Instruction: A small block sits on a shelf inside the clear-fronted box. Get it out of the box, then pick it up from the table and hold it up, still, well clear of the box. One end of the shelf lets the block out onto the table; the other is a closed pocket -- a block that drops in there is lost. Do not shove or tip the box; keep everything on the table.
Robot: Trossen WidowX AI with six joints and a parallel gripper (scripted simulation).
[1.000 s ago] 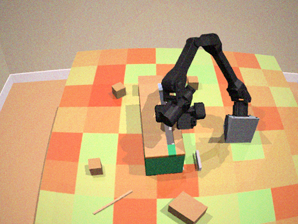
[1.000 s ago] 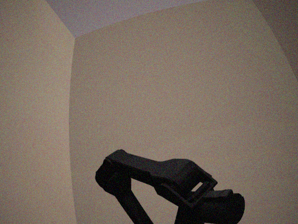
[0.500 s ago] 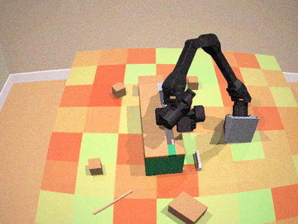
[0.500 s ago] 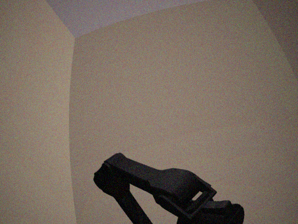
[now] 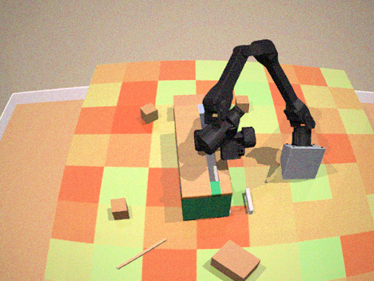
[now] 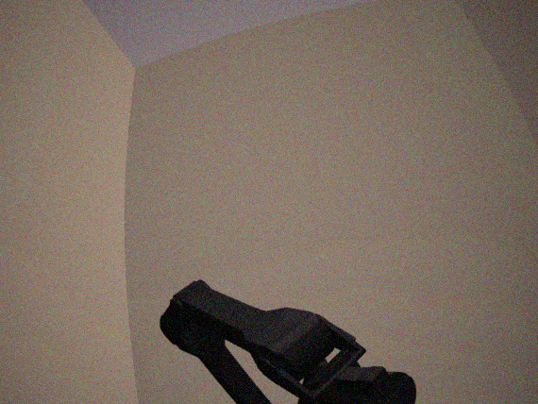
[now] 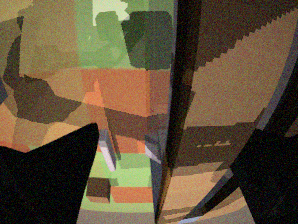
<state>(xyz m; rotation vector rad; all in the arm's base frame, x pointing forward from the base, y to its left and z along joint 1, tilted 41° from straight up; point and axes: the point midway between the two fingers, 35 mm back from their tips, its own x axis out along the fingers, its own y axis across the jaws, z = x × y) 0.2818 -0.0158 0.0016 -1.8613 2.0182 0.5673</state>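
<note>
The long box (image 5: 191,156) (image 7: 226,83) has a tan top and a green near end (image 5: 206,208). Its clear front faces right. A grey shelf strip (image 5: 214,171) with a green end patch (image 5: 216,188) shows along that front. My gripper (image 5: 202,143) (image 7: 157,127) is open and empty. It is low over the box's front edge, about halfway along. In the wrist view the box's edge runs between the two dark fingers. The small block is hidden behind the gripper in the top view. The exterior view shows only an arm link (image 6: 283,340) against the wall.
Loose tan cubes lie left of the box (image 5: 149,112), at the front left (image 5: 119,208) and behind the box (image 5: 242,103). A flat tan slab (image 5: 235,261) and a thin stick (image 5: 141,254) lie in front. A white bar (image 5: 249,200) lies right of the green end. The arm's grey base (image 5: 301,162) stands right.
</note>
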